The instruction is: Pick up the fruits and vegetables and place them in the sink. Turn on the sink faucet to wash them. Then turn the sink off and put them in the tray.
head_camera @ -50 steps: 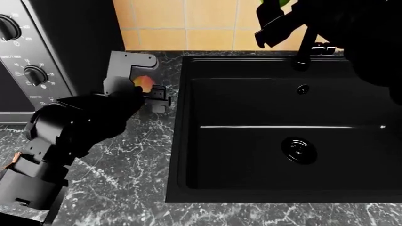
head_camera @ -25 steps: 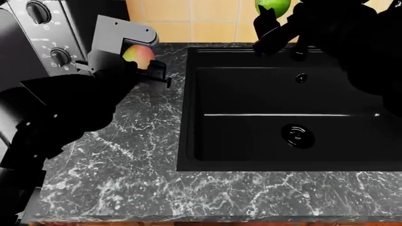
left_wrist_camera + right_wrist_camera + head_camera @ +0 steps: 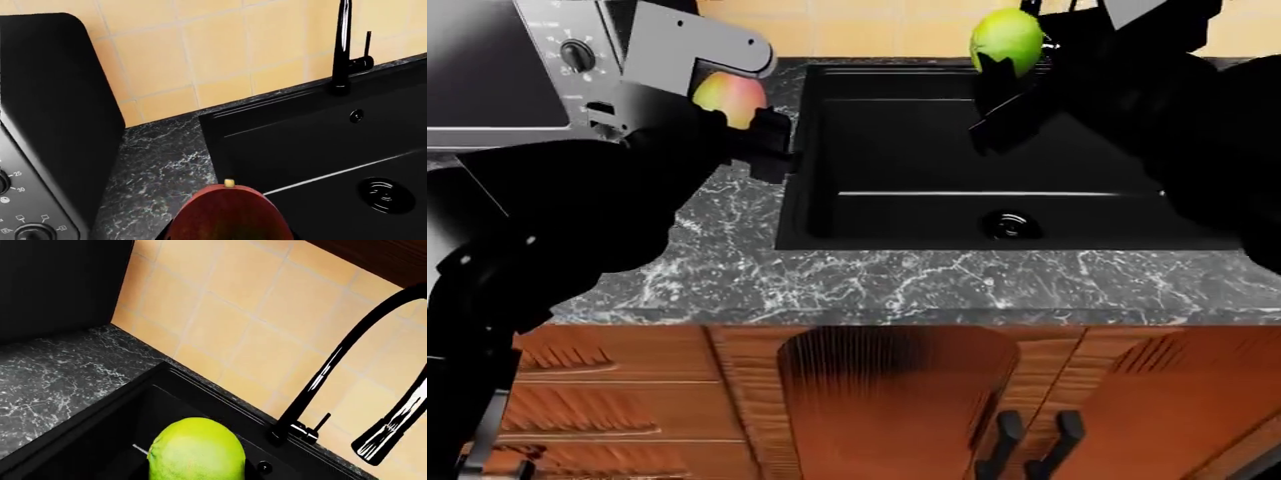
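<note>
My left gripper (image 3: 738, 113) is shut on the red-blushed apple (image 3: 723, 93) and holds it above the counter, just left of the black sink (image 3: 795, 205). In the left wrist view the apple (image 3: 230, 216) fills the near edge, hiding the jaws. The right gripper (image 3: 1016, 62) is shut on the green lime (image 3: 1008, 38), held high over the basin's back. The lime (image 3: 196, 452) sits close to the right wrist camera, with the black faucet (image 3: 331, 371) behind it. The faucet (image 3: 342, 46) stands at the sink's back rim. The tray is out of view.
A black and silver oven (image 3: 521, 70) with dials stands on the marble counter (image 3: 868, 275) left of the sink. The round drain (image 3: 1005, 224) lies in the basin floor. Tiled wall (image 3: 220, 55) runs behind. Wooden cabinet doors (image 3: 894, 400) are below the counter.
The head view has pulled back, so the counter's front edge and the cabinets now show. Both arms still hold their fruit, the lime now lower in the picture, over the basin.
</note>
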Motion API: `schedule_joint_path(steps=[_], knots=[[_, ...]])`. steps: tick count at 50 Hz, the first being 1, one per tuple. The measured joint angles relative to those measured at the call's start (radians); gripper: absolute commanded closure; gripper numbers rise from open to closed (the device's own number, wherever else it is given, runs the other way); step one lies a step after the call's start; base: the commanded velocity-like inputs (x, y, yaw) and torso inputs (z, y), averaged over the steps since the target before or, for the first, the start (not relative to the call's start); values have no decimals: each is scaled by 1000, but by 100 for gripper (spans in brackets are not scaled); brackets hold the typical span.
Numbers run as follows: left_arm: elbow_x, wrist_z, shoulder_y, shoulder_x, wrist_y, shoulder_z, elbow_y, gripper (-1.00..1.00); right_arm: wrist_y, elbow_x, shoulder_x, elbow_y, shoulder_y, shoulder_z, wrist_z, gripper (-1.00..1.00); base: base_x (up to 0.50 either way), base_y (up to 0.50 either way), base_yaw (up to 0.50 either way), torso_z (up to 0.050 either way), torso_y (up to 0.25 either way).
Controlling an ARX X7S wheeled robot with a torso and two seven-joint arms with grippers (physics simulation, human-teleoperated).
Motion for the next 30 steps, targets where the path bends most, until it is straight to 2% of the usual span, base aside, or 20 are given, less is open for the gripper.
schedule_joint_path(steps=[15, 20, 30], knots=[[0, 4, -32, 15, -2, 10, -5, 100, -2, 15, 35, 23, -35, 21, -5, 100, -238, -500, 0, 0, 0], [2, 9, -42, 16, -3, 14, -10, 100, -3, 10, 40, 35, -30, 14, -13, 100, -1, -500, 0, 3, 0], [7, 17, -66, 17, -16, 28, -24, 100, -14, -14, 42, 69, -5, -13, -38, 100, 179, -496, 0, 0, 0]])
